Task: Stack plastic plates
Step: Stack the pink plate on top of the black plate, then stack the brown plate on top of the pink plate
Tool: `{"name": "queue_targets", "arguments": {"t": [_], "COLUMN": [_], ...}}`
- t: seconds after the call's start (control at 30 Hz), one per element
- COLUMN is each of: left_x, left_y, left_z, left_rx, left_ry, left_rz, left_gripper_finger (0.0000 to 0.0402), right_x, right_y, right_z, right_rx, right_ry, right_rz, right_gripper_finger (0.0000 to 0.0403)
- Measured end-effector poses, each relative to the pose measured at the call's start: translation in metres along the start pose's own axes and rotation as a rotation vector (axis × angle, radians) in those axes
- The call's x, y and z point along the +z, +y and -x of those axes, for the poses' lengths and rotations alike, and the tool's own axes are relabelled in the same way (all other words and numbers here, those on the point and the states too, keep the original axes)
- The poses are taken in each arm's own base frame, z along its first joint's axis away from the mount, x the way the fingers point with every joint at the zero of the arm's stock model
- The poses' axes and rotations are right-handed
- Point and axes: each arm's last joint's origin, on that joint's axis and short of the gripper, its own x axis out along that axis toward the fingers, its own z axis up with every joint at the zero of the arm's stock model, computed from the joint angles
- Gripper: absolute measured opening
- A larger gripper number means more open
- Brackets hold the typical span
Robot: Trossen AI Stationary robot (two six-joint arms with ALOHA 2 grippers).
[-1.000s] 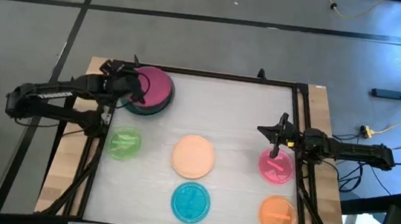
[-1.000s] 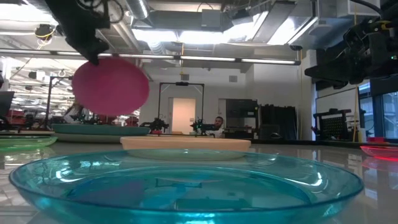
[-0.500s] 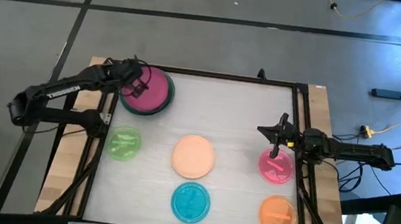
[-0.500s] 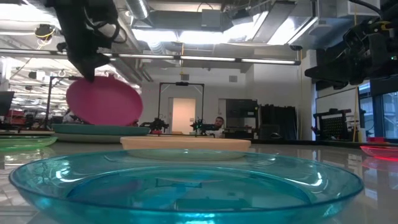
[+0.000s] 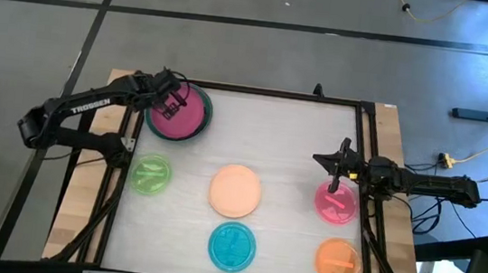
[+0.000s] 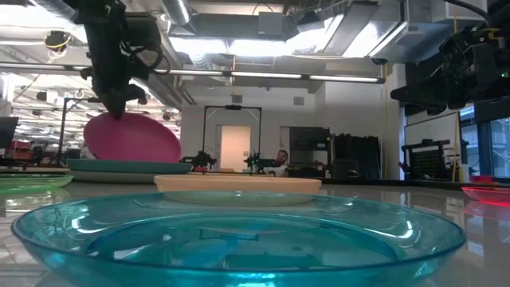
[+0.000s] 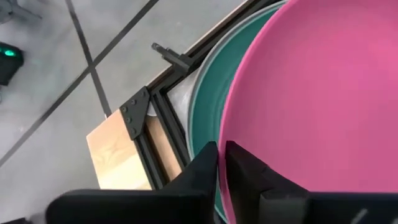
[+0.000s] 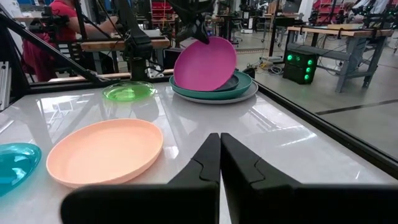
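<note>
My left gripper [image 5: 168, 102] is shut on the magenta plate [image 5: 180, 114], which tilts over a stack at the table's far left: a navy plate [image 8: 234, 81] in a teal green one [image 7: 202, 118] on a grey one [image 8: 244, 95]. Flat on the table lie the light green [image 5: 151, 174], peach [image 5: 235, 191], cyan [image 5: 232, 246], orange [image 5: 337, 261] and pink [image 5: 339, 204] plates. My right gripper [image 5: 334, 175] waits shut by the pink plate's far edge. My left gripper pinches the magenta plate's rim [image 7: 226, 138] on its left side between the two fingers [image 7: 249, 175], one on each face. The fingers come from above, slanting down [image 6: 115, 102]. The plate is tilted, held edge high, its opposite edge [image 8: 208, 87] down in the stack.
A black frame rail [image 5: 258, 92] runs around the table, close to the stack. The cyan plate [image 6: 239, 239] fills the foreground of the low view. Bare table lies between the stack and the right arm [image 5: 421, 184]. A person [image 8: 59, 25] stands beyond the table.
My left gripper has moved down and a little toward the table's right, over the stack, still shut on the magenta plate. The plate, earlier lifted clear and steeply tilted, has sunk and tipped flatter, its lower edge now down in the stack.
</note>
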Motion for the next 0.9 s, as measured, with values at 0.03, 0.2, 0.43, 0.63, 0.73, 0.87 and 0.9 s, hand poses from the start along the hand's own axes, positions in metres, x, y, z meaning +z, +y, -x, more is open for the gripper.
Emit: {"name": "queue_targets", "arguments": {"t": [0.03,0.2,0.43,0.63,0.73,0.87,0.9], "left_x": [0.0,0.0,0.001,0.009,0.016,0.02,0.02], "left_y": [0.0,0.003,0.004,-0.016,-0.034,-0.061,-0.069], "left_z": [-0.001,-0.002,-0.002,0.007,0.02,0.04,0.043], "left_rx": [0.007,0.016,0.042,-0.17,-0.361,-0.596,-0.633], "left_ry": [0.002,0.011,0.004,-0.111,-0.218,-0.326,-0.334], "left_rz": [0.001,0.002,0.009,-0.041,-0.073,-0.086,-0.085], "left_gripper_finger": [0.0038,0.0085,0.0128,0.013,0.0131,0.0131,0.0131], "right_x": [0.0,0.0,0.0,0.0,0.0,0.0,0.0], "right_y": [0.0,0.0,0.0,0.0,0.0,0.0,0.0], "right_z": [0.0,0.0,0.0,0.0,0.0,0.0,0.0], "right_rx": [0.0,0.0,0.0,0.0,0.0,0.0,0.0], "right_ry": [0.0,0.001,0.001,0.001,0.001,0.001,0.001], "right_rz": [0.0,0.0,0.0,0.0,0.0,0.0,0.0], "right_gripper_finger": [0.0005,0.0005,0.0005,0.0005,0.0005,0.0005,0.0005]}}
